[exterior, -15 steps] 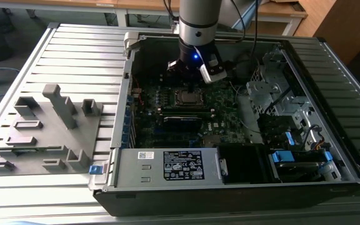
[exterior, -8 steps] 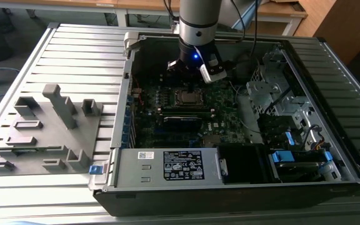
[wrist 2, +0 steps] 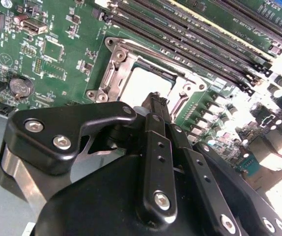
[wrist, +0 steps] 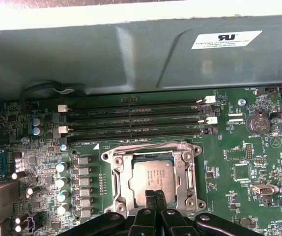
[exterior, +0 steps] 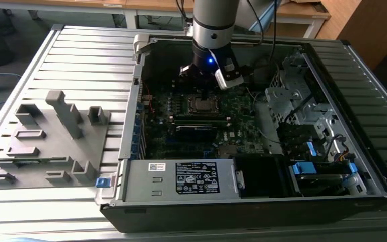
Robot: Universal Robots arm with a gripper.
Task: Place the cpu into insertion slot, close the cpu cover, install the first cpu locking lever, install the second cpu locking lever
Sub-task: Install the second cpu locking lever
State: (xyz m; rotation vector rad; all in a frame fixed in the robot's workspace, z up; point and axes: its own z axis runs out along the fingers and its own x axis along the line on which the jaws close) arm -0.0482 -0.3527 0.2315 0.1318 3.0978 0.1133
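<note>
Hovering just above the socket area, the hand (wrist: 155,195) has its two fingers pressed together, clenched w/ nothing visible between them; fingertips sit over the near edge of the cpu (wrist: 151,177). In both wrist views the cpu (wrist 2: 148,84) lies flat inside the insertion slot (wrist: 123,183), silver-grey top facing up, directly ahead of the fingertips. The cpu cover (wrist: 187,179) appears as a silvery frame around the chip, w/ the chip's top showing through its cut-out centre; whether it is fully down cannot be told. Beyond the socket, further from the hand, run long black memory slots (wrist: 136,123) in parallel rows, and a coin cell battery (wrist: 257,123) sits off to one side on the green motherboard (wrist: 239,172). In the exterior view the arm reaches down into the open computer case (exterior: 180,201), hand (exterior: 203,93) directly over the socket, cpu (exterior: 201,104) below it. A grey fixture block (exterior: 46,141) rests on the slatted table (exterior: 18,212), well apart from the hand, on the exterior view's left.
</note>
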